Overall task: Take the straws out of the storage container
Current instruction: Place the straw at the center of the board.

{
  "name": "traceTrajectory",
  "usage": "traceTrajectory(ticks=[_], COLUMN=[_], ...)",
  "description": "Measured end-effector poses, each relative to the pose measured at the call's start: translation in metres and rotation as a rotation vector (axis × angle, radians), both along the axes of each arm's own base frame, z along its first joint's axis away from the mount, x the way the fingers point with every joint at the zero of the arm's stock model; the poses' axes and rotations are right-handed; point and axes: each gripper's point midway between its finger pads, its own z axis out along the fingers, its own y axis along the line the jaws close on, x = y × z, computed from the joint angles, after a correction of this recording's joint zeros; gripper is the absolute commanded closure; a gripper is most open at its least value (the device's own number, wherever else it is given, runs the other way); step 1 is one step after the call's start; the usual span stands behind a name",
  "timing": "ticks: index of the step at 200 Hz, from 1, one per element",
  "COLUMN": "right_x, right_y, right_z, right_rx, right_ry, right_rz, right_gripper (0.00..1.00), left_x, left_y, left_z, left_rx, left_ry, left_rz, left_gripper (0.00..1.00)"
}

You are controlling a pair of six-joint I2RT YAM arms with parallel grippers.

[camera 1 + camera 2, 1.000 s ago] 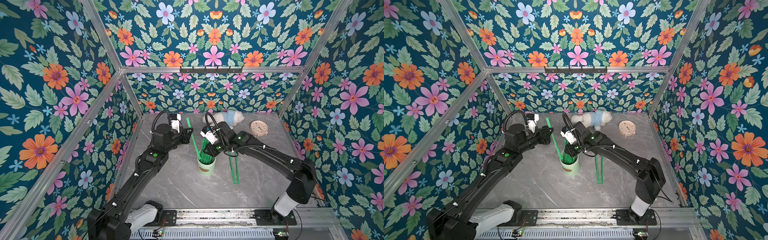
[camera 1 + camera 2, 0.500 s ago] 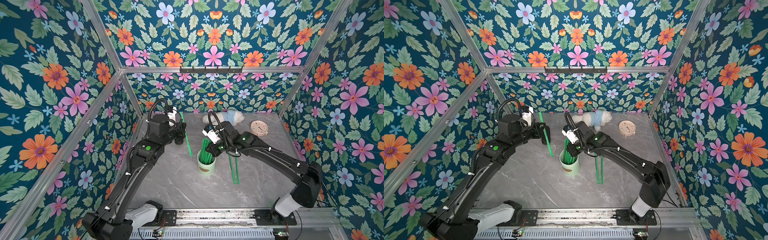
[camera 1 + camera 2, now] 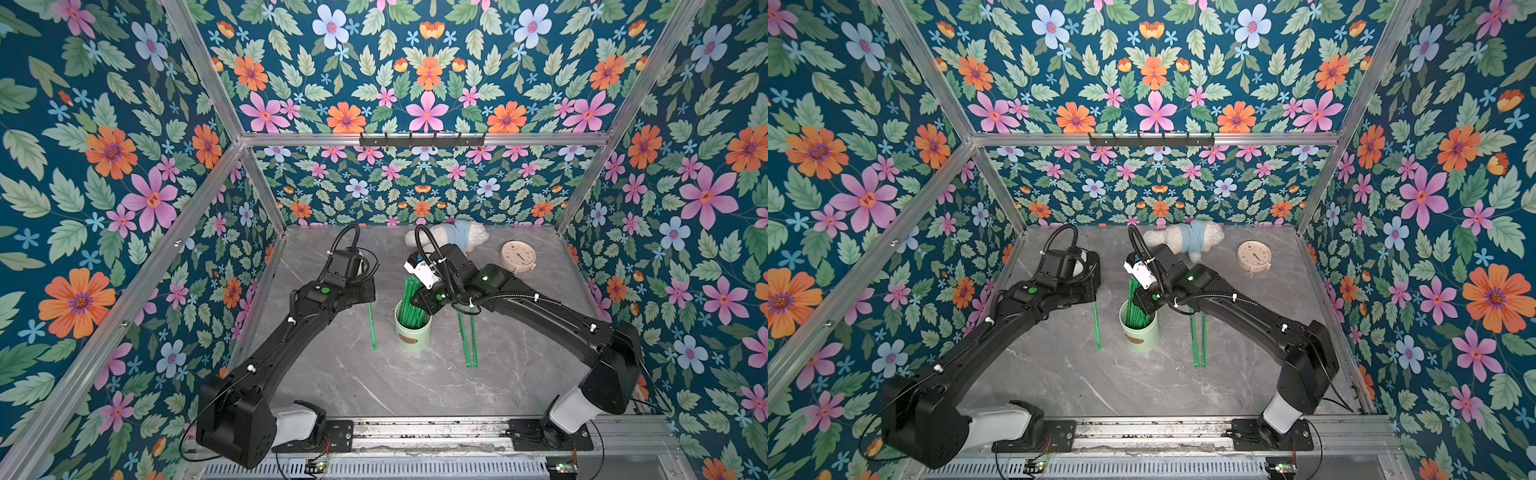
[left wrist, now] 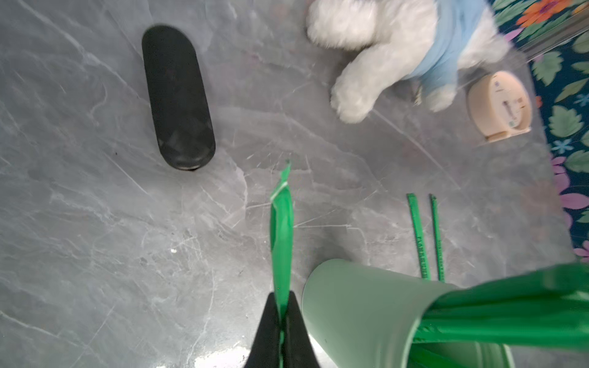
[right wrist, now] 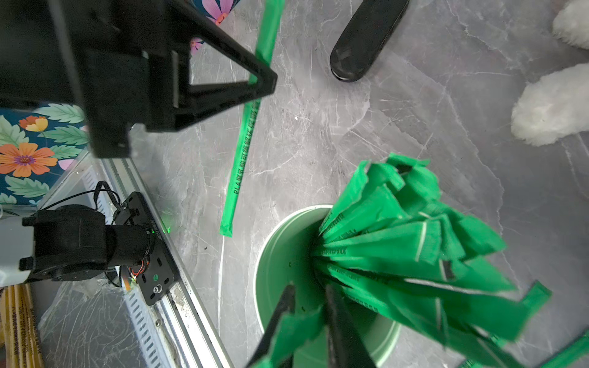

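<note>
cup (image 3: 412,338) 1 | straws outside cup (image 5: 244,153) 3 | clock (image 3: 518,257) 1 | plush (image 3: 461,235) 1

Far end of my table (image 3: 374,386) (grey marble look): white plush toy (image 3: 451,237) w/ light-blue top, lying on its side close to the back wall. Round beige clock (image 3: 518,257) near it twd the right back corner, not touching. Both show in both top views; my left wrist cam gets the plush toy (image 4: 398,47) & clock (image 4: 500,105) too. Walls (image 3: 104,166) all round: dark teal paper w/ pink, orange & blue flowers. Alu frame bars (image 3: 199,195) along the edges; black hook rail (image 3: 422,139) on the back crossbar
</note>
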Motion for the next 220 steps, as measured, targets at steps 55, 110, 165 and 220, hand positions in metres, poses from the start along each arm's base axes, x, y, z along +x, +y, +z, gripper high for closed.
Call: traceTrajectory(ticks=[55,110,165,220], right_x=[0.000,-0.002,-0.004,-0.004], right_y=[-0.001,-0.002,-0.004,-0.005], right_z=[-0.002,-0.007,-0.010,-0.011], right_rx=[-0.004,-0.013,-0.019,-0.020], right_ry=[0.001,0.009,0.016,0.017], right_rz=[-0.002,-0.002,-0.002,-0.002], right_gripper=[0.79,0.79,0.79,0.79], left_x=[0.005,0.009,0.001,-0.002], left_y=[-0.003,-0.005,-0.001,0.001], left_z=[-0.063,-0.097,-0.122,-0.136], left_rx=[0.070,0.118,0.161,0.183], left_ry=[0.171,0.279,0.366,0.403], left_rz=[-0.002,-0.001,0.001,0.003], left_gripper=[0.93,0.92,0.92,0.81])
